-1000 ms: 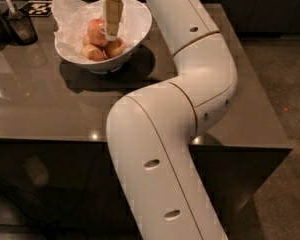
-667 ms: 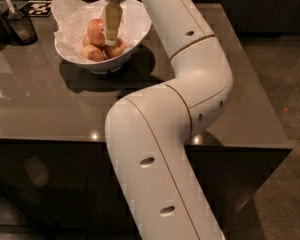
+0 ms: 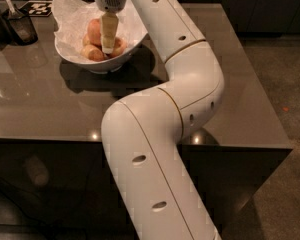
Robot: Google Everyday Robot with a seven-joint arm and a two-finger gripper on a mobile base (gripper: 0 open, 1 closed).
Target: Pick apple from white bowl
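Observation:
The white bowl (image 3: 127,49) stands at the back left of the table, lined with crinkled white paper and holding several apples. The reddish-pink apple (image 3: 94,29) lies at the back of the pile, just left of my gripper; no sticker shows on it. Paler apples (image 3: 93,52) lie in front of it. My gripper (image 3: 108,48) points down at a slant into the bowl among the apples, its tip at the level of the fruit. The arm reaches over the bowl from the right and hides part of the bowl's right side.
The bowl sits on a dark glossy table (image 3: 50,99). A dark holder with utensils (image 3: 17,24) stands at the far left. A black-and-white marker tag (image 3: 37,7) lies behind it. The table's front edge runs just below the arm's elbow.
The gripper has stayed over the bowl's middle and lowered slightly among the apples. The apples and bowl have not visibly moved.

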